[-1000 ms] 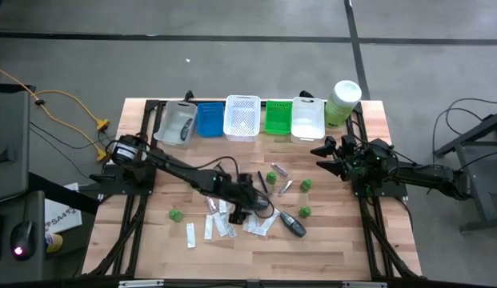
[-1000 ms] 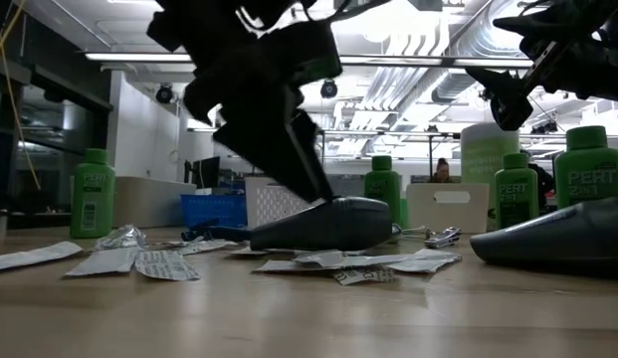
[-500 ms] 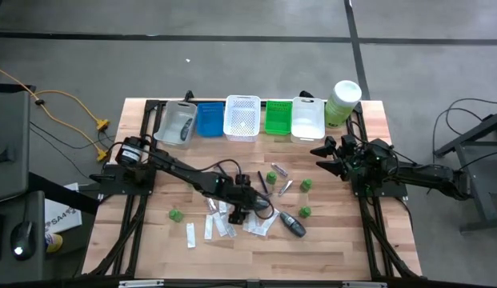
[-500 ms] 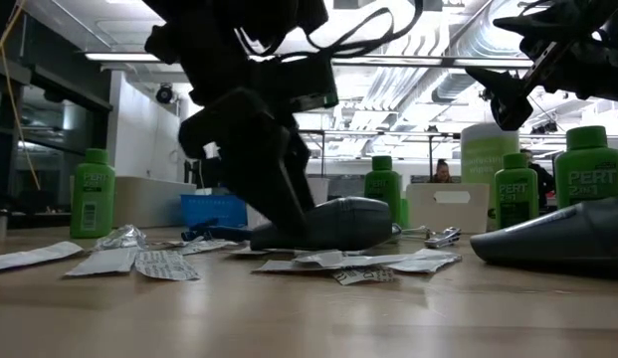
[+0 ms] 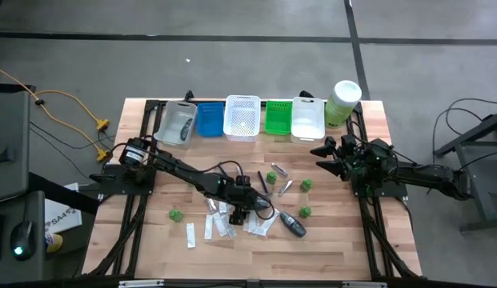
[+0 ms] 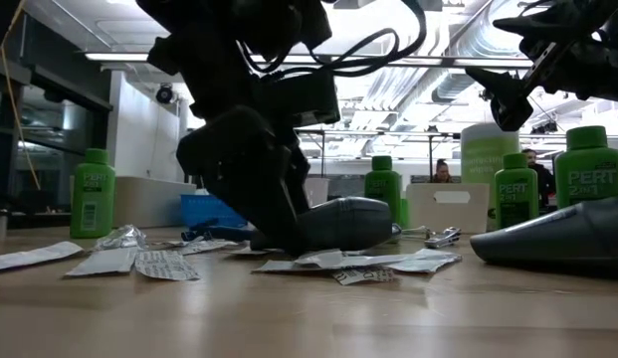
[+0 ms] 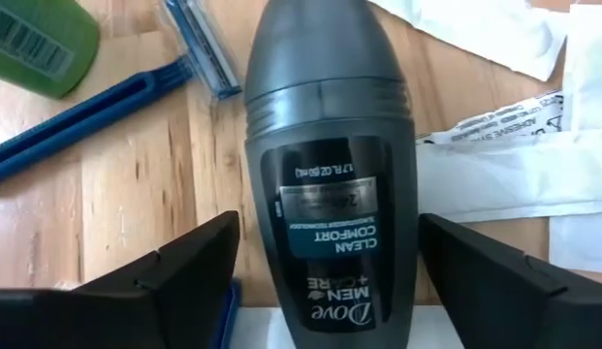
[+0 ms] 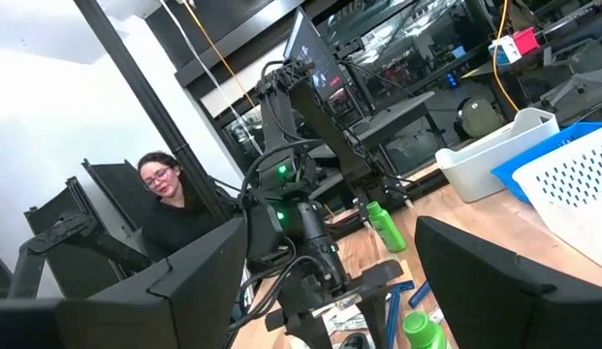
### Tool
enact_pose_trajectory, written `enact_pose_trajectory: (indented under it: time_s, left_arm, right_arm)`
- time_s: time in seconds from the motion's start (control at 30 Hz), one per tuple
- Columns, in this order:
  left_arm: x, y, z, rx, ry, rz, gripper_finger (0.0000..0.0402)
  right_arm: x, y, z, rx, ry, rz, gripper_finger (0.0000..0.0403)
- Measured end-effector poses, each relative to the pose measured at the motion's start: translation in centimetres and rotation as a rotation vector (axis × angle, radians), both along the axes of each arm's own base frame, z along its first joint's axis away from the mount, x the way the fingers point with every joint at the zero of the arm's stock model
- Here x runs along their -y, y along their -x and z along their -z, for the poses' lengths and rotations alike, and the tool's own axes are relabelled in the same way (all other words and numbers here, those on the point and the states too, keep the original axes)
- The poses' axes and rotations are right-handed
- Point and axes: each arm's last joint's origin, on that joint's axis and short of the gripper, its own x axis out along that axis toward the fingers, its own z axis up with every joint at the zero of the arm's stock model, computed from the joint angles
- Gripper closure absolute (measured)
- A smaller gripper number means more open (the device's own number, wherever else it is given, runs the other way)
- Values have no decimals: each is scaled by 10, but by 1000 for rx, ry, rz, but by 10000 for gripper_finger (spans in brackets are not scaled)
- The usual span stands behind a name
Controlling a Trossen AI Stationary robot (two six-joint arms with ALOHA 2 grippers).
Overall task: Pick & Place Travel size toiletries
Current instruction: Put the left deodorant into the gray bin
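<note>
The left gripper [image 7: 325, 281] is low over the middle of the table [image 5: 336, 256], its fingers [image 7: 174, 271] spread wide on either side of a dark grey Dove deodorant [image 7: 330, 184] that lies flat on the wood, neither finger touching it. Beside this deodorant lie a blue razor [image 7: 97, 111], a green bottle [image 7: 39, 39] and white sachets [image 7: 514, 174]. In the high view more sachets [image 5: 210, 230] sit near the table's front, small green bottles [image 5: 175, 214] are scattered around, a second dark deodorant [image 5: 292, 226] lies just to the right, and silvery tubes [image 5: 285, 186] rest further back. Along the back edge stands a row of baskets [image 5: 242, 118] and a pale-green canister [image 5: 342, 102]. The right gripper [image 5: 326, 158] hangs above the table's right edge, fingers spread and empty.
</note>
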Motion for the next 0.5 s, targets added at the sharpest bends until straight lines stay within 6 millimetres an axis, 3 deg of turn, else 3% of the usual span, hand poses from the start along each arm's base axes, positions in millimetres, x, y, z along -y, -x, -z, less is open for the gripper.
enact_pose_trajectory:
  time_s: [0.33,0.5]
  left_arm:
    - [2,-1,0,1,53,13,206]
    - [1,0,-2,3,56,14,209]
  right_arm:
    - [0,0,0,0,0,0,110]
    - [0,0,0,-1,0,0,110]
